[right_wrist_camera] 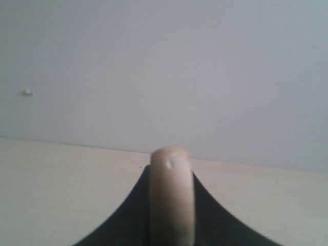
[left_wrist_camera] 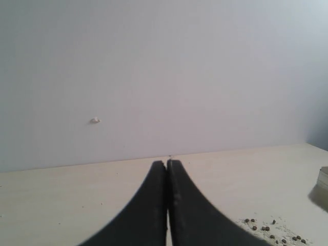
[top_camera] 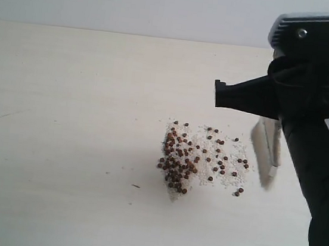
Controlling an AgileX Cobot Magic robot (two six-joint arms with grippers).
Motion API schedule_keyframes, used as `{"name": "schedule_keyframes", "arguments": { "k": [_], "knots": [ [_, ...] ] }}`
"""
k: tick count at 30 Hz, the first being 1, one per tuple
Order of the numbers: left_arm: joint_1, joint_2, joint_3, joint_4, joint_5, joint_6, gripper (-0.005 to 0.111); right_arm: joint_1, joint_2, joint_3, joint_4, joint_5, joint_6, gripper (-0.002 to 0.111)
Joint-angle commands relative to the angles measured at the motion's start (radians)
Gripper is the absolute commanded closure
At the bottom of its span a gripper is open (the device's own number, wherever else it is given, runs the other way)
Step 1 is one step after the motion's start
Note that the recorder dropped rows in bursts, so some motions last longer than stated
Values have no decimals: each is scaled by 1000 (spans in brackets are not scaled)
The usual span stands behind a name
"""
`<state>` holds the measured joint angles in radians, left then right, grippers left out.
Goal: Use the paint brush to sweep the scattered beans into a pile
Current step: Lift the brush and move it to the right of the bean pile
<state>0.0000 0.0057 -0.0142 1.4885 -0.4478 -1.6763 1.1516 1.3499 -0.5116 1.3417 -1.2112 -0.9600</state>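
The paint brush [top_camera: 266, 155] is only a blurred pale strip, its upper part hidden behind the right arm [top_camera: 320, 178], which the picture's edge cuts off, and the white grains [top_camera: 205, 171] are too small to separate.

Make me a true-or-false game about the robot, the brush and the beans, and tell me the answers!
1. The right gripper holds the paint brush. True.
2. The left gripper is wide open. False: it is shut and empty.
3. The beans are green. False: they are dark reddish-brown.
4. Tiny white grains lie among the beans. True.
5. The paint brush stands in the middle of the beans. False: it is beside them, at their right edge in the exterior view.
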Motion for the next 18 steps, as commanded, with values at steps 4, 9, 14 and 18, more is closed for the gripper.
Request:
{"name": "schedule_keyframes", "arguments": {
  "k": [4,9,14,18],
  "knots": [
    [1,-6,2,-3,3,-2,107,-130,134,6,-6,-10,-24,108],
    [1,-6,2,-3,3,-2,107,-196,301,6,-59,-10,122,108],
    [1,-6,2,-3,3,-2,107,-206,415,6,-116,-10,379,108],
    [1,-6,2,-3,3,-2,107,-206,466,4,-174,-10,590,108]
  ]
}}
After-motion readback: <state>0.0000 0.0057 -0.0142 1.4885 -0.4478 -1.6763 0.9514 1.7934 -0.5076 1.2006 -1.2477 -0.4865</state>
